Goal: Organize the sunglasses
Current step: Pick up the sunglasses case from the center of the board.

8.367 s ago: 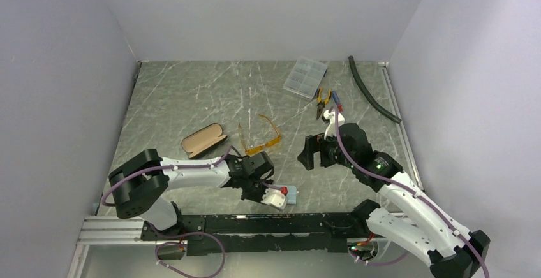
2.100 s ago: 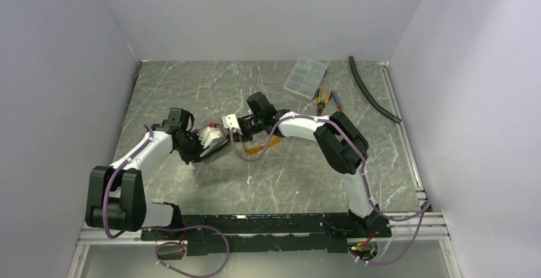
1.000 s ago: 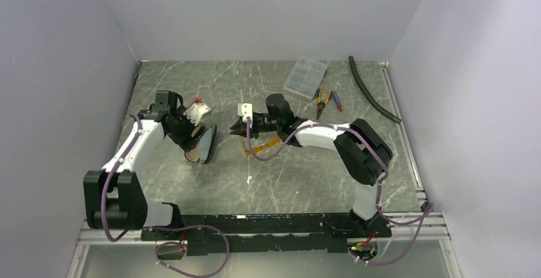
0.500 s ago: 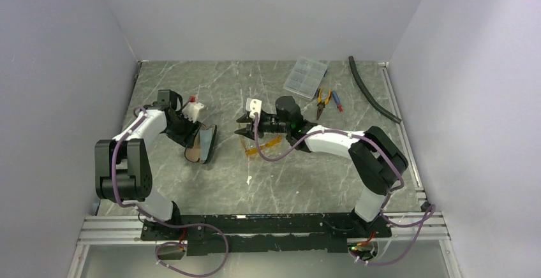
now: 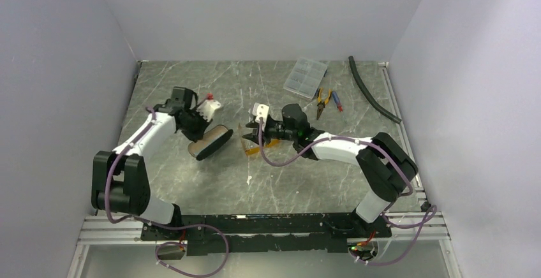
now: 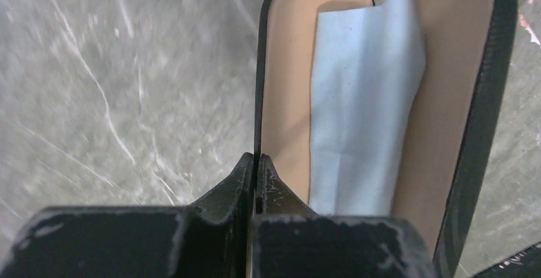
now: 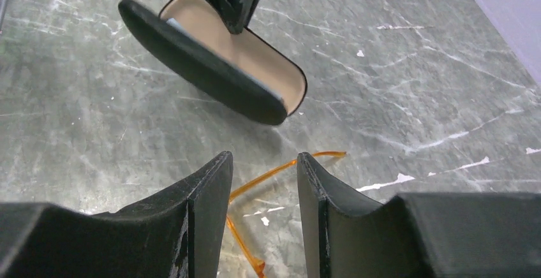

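- Sunglasses (image 5: pixel 254 149): orange frame lying near the middle of the tabletop (image 5: pixel 191 80), just right of the case and apart from it; thin arms lying spread on the marble
- Case (image 5: pixel 209 141): lying open, tan lining facing up, a pale cloth (image 6: pixel 367 99) lying along the inside
- Left gripper (image 6: pixel 257 162): clamping closed on the case's long rim and moving and turning it; whether the case is being lifted off the surface cannot be told
- Right gripper (image 7: pixel 263 162): jaws standing apart and gripping nothing, hovering low over the sunglasses, with one orange arm showing in the gap between the fingers
- Step in hand, as judged: the left gripper is moving the case toward the right gripper
- Doing it well, as judged: when picking the sunglasses, closing on the thicker frame or the hinge end looks safer than closing on a thin arm, which may flex or slip; descending straight down should avoid sliding the frame into the case; the arms probably need folding before the frame fits; the cloth should be lying flat first
- Box (image 5: pixel 305 77), pliers (image 5: pixel 323 99), hose (image 5: pixel 373 90): lying toward the far right corner, well apart from the work
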`<state>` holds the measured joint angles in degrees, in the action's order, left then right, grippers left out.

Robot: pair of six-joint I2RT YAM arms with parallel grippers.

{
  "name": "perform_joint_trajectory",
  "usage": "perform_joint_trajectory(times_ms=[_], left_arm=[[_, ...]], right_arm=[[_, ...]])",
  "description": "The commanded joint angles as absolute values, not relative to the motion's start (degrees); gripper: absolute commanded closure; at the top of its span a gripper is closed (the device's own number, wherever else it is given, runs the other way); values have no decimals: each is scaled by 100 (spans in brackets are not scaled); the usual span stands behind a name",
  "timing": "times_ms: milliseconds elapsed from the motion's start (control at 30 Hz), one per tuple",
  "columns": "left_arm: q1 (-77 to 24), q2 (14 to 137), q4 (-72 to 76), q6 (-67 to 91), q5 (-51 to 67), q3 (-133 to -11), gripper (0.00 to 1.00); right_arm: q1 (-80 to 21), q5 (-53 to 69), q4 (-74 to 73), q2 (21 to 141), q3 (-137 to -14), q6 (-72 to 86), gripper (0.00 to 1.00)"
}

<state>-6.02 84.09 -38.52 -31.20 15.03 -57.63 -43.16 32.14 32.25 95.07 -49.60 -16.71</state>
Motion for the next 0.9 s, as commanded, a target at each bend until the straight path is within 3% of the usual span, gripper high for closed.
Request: perform_joint_trajectory(times_ms=[0, 300, 633, 867], left_arm=[[-1527, 8000, -3220, -3315, 782, -5684, 97], [-3014, 7287, -890, -4622, -736, -4520, 97], [-4091, 6175, 1268, -6361, -1269, -2971, 97], [-4634, 6109, 2625, -7202, -1526, -2159, 97]], right_arm=[[-4293, 2983, 3542, 9039, -4707, -1503, 54], [-4281, 2706, 3748, 8360, -3991, -994, 54], [-3957, 2660, 3569, 8025, -3892, -67, 48], [-3852, 2741, 3450, 8396, -4093, -246, 48]])
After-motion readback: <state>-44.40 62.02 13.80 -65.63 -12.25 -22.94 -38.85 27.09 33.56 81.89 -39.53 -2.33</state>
